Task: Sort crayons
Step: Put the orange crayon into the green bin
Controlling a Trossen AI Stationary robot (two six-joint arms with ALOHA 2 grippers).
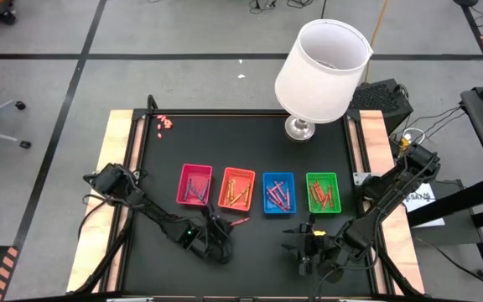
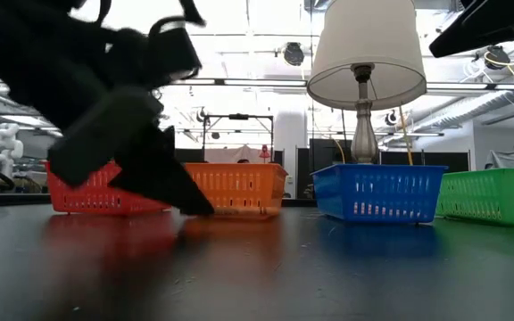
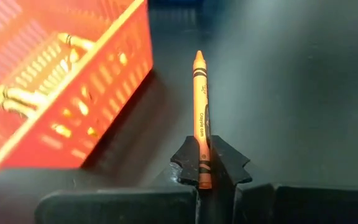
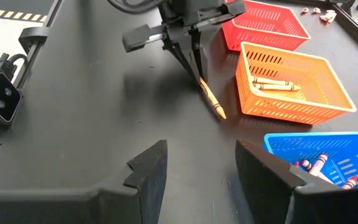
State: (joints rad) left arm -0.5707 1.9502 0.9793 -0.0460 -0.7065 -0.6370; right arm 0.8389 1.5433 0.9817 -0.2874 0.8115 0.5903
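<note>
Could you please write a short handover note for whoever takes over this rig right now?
Left gripper: jaws shut on an orange crayon, low over the table beside the orange tray.
Right gripper: jaws open, empty, waiting near the table's front, before the blue tray and green tray.
Done: crayons already lie in all four trays, the red tray included.
Left: pass the held crayon to the right gripper, for the green tray. A few small loose pieces lie near the table's back left corner.
</note>
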